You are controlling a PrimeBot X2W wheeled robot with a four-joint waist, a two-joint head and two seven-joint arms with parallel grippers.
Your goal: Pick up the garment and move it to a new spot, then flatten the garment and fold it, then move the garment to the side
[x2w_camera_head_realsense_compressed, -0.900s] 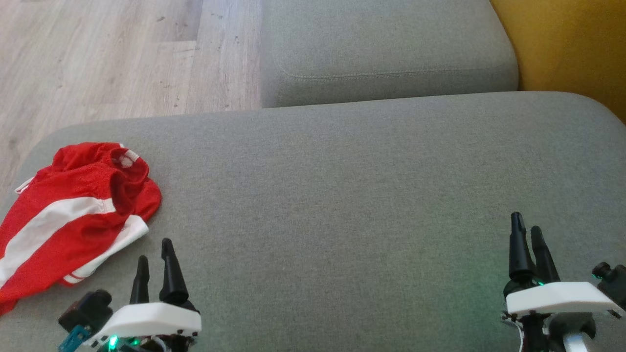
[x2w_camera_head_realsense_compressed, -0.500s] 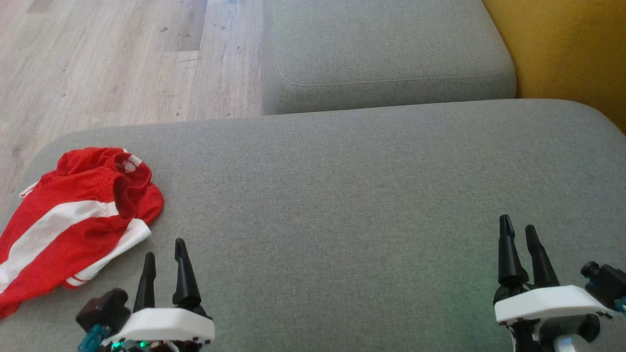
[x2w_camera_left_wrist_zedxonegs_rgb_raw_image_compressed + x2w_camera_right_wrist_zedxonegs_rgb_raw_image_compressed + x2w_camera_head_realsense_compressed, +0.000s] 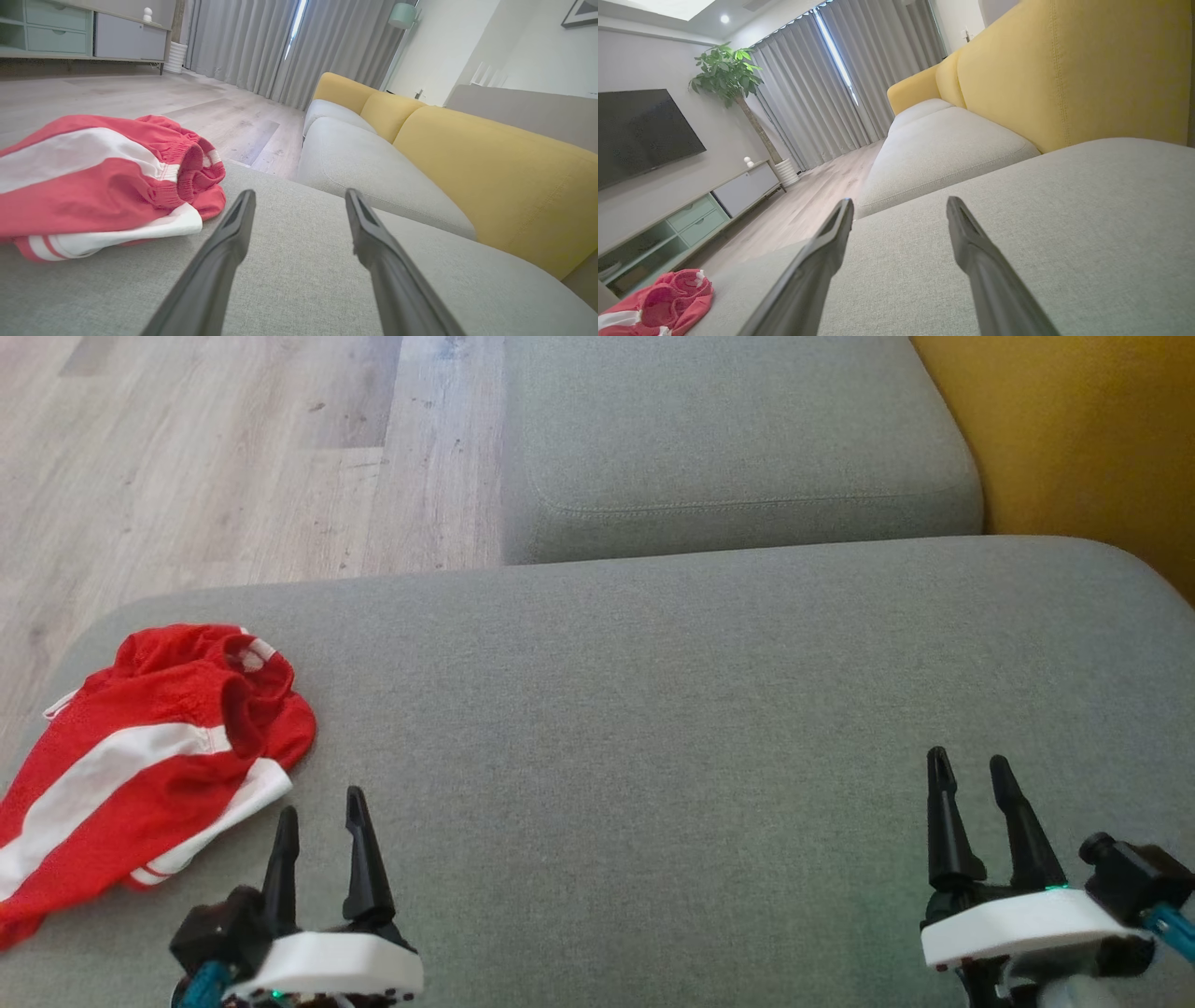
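The garment (image 3: 140, 756) is a crumpled red piece with white stripes, lying at the left end of the grey sofa cushion (image 3: 653, 709). In the left wrist view the garment (image 3: 93, 186) lies left of the fingers, its hem close to the left fingertip. My left gripper (image 3: 320, 803) hovers open just right of the garment's near corner, holding nothing. Over bare cushion at the lower right, my right gripper (image 3: 969, 765) is open and empty. From the right wrist view the garment (image 3: 658, 298) sits far off at the lower left.
A second grey seat cushion (image 3: 728, 439) lies beyond, with the yellow backrest (image 3: 1083, 439) to the right. Wooden floor (image 3: 233, 457) borders the cushion's far left edge. A TV unit (image 3: 691, 214), a television and a potted plant stand across the room.
The head camera has shifted, so the whole scene sits slightly lower and to the right. Both grippers appear at about the same height in the picture, with their fingers still fully open. The garment has not moved on the cushion.
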